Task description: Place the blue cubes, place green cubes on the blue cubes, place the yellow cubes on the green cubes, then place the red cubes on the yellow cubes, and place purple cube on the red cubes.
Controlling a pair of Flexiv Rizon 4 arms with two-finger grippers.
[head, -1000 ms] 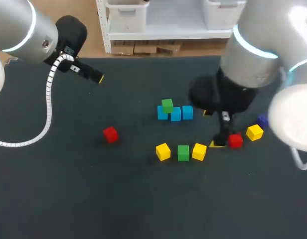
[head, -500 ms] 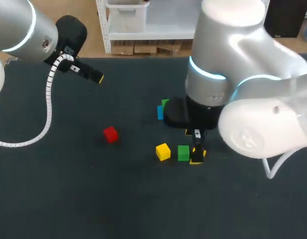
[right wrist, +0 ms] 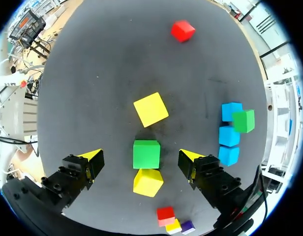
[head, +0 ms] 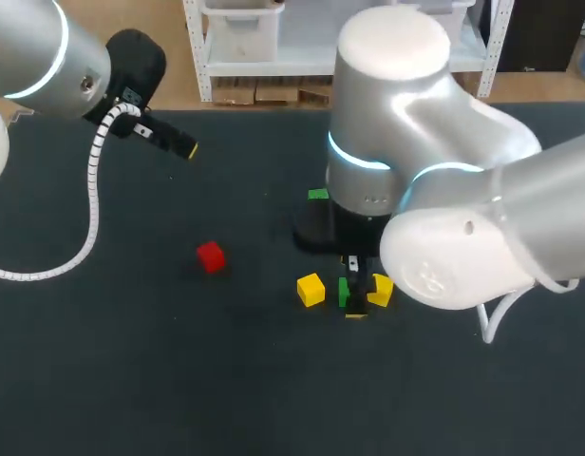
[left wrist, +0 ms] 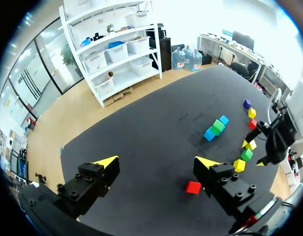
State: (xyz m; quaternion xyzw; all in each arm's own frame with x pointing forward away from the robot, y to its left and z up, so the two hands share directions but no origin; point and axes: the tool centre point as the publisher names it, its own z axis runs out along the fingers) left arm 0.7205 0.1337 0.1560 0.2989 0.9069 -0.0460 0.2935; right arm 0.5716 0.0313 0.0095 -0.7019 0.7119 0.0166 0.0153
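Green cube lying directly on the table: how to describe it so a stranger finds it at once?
On the dark table, look between the open jaws of the right arm. The green cube there is the middle of a row, with yellow cubes at both ends. The other green cube sits on blue cubes.

Head view: the right arm point(head: 416, 190) swallows the blue cubes point(right wrist: 228, 135) whole, just a sliver of stacked green cube point(head: 318, 194) peeking out; the lower green cube point(head: 343, 291) and neighbouring yellow cube point(head: 381, 290) show half-covered.
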